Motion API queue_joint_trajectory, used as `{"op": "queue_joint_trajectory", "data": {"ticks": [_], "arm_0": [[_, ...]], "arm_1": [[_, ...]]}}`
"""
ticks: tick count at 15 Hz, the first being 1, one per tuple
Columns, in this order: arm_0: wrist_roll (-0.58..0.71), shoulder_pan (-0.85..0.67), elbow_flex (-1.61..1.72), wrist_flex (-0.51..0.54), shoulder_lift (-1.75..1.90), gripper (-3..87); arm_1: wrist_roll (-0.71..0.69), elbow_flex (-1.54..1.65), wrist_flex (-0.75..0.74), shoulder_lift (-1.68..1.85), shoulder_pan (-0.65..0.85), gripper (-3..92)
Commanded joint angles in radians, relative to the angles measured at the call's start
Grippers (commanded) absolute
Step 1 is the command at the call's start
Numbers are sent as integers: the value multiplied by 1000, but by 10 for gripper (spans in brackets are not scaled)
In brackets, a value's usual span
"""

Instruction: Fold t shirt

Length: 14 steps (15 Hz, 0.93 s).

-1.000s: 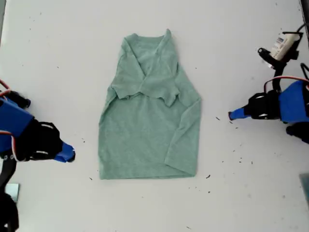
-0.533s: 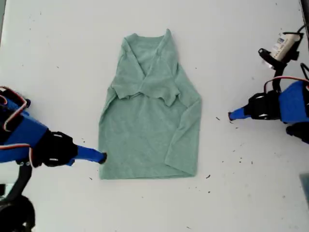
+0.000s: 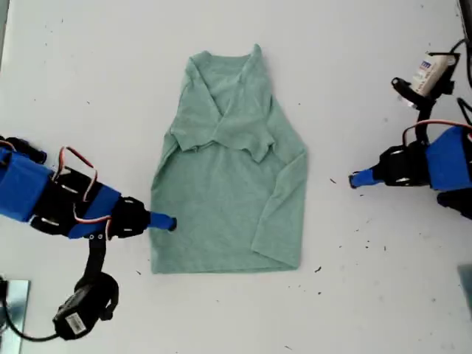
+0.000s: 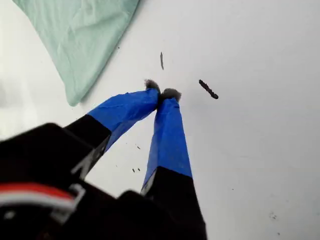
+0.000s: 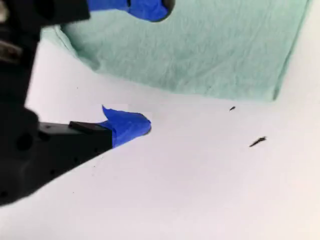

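Observation:
The pale sage-green t shirt point(image 3: 225, 177) lies flat mid-table, its neckline at the far end and its sleeves folded in over the body. My second gripper point(image 3: 166, 223) is at the shirt's edge on the exterior view's left, near the bottom hem. It is open point(image 5: 142, 67), with one fingertip point(image 5: 150, 7) over the cloth point(image 5: 200, 45) and the other point(image 5: 132, 125) over bare table. My first gripper point(image 3: 354, 179) is shut and holds nothing. It hovers just above the table point(image 4: 162, 92) off the shirt's side on the exterior view's right, apart from the cloth point(image 4: 80, 35).
The white table point(image 3: 88, 88) carries small dark specks, mostly at the exterior view's lower right point(image 3: 318, 269) and beside my first gripper's tips point(image 4: 208, 89). A cabled camera unit point(image 3: 81, 317) hangs under the second arm, and another point(image 3: 428, 74) sits above the first arm.
My second gripper has swung from the exterior view's left side across the table to the shirt's edge. The first arm and the shirt have barely moved.

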Motion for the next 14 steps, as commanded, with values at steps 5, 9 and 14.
{"op": "queue_joint_trajectory", "data": {"ticks": [5,9,14], "arm_0": [[49,-32,-138,-115,-385,134],[104,-32,-302,-60,-528,-1],[28,-23,-314,239,-141,-1]], "arm_1": [[23,9,-18,15,-46,20],[49,-2,12,15,-69,20],[41,-2,28,15,-58,20]]}}
